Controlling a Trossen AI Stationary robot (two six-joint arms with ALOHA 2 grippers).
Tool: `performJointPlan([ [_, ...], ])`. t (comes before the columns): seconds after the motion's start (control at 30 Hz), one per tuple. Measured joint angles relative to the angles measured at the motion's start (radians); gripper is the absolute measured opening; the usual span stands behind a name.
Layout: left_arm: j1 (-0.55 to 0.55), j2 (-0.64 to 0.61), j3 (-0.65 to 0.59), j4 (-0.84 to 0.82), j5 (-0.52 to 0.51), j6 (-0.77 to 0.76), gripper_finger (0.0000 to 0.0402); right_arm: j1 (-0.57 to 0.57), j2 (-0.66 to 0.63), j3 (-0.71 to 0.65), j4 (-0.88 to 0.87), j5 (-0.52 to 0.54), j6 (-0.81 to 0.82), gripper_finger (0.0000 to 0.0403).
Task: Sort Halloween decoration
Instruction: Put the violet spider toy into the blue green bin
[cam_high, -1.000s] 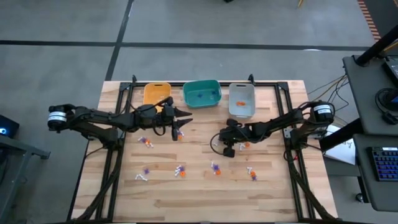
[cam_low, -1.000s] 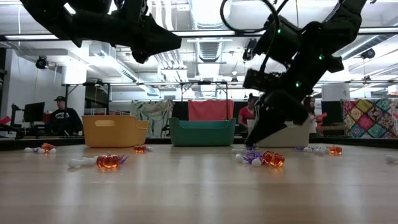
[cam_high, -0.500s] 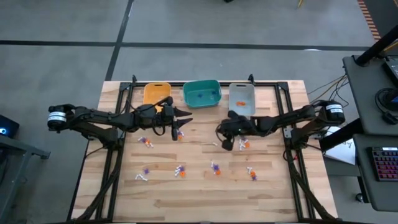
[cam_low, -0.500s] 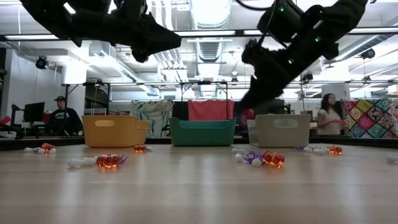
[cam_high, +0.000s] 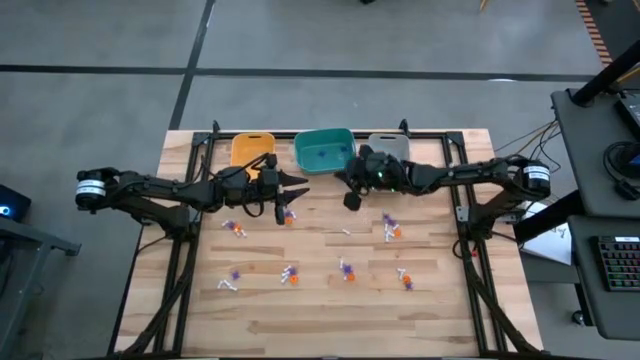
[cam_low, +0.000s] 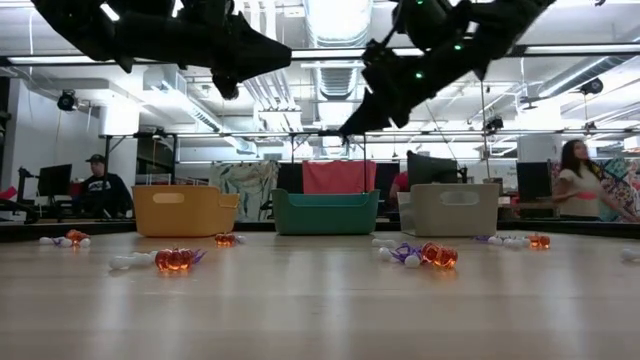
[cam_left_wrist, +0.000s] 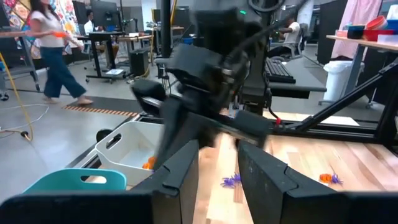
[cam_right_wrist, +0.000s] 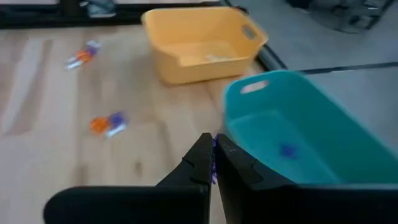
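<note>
Tiny orange, purple and white trinkets lie scattered on the wooden table, for instance at the left, the middle and the right. My right gripper hangs high above the table by the near rim of the teal bin, shut on a small purple trinket. My left gripper is open and empty, hovering above a trinket in front of the yellow bin. The grey bin is partly hidden by my right arm. My right gripper pinches a tiny purple trinket between its two fingers; only a purple sliver shows in the narrow slit between them. The trinket is lifted clear of the table. Which part of it the fingers have cannot be told.
The three bins stand in a row at the table's far edge; the teal one holds a purple piece, the grey one orange pieces. Black frame rails run along the table's left and right sides. People move in the room behind.
My right gripper has risen from the table's middle right and swung toward the far edge and the left, to the teal bin's near rim, staying shut on its trinket. My left arm has kept still.
</note>
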Motion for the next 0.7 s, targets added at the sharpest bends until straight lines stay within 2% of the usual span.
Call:
performJointPlan([
  [0.27, 0.000, -0.001, 0.000, 0.000, 0.000, -0.002, 0.0095, -0.116, 0.115, 0.150, -0.029, 0.001, -0.031, 0.0008],
  [0.43, 0.000, -0.001, 0.000, -0.001, 0.000, -0.017, 0.0095, -0.176, 0.226, 0.236, -0.031, 0.010, 0.041, 0.0008],
  [0.7, 0.000, -0.001, 0.000, -0.012, 0.000, -0.041, 0.0095, -0.217, 0.391, 0.388, -0.127, 0.010, 0.105, 0.0009],
])
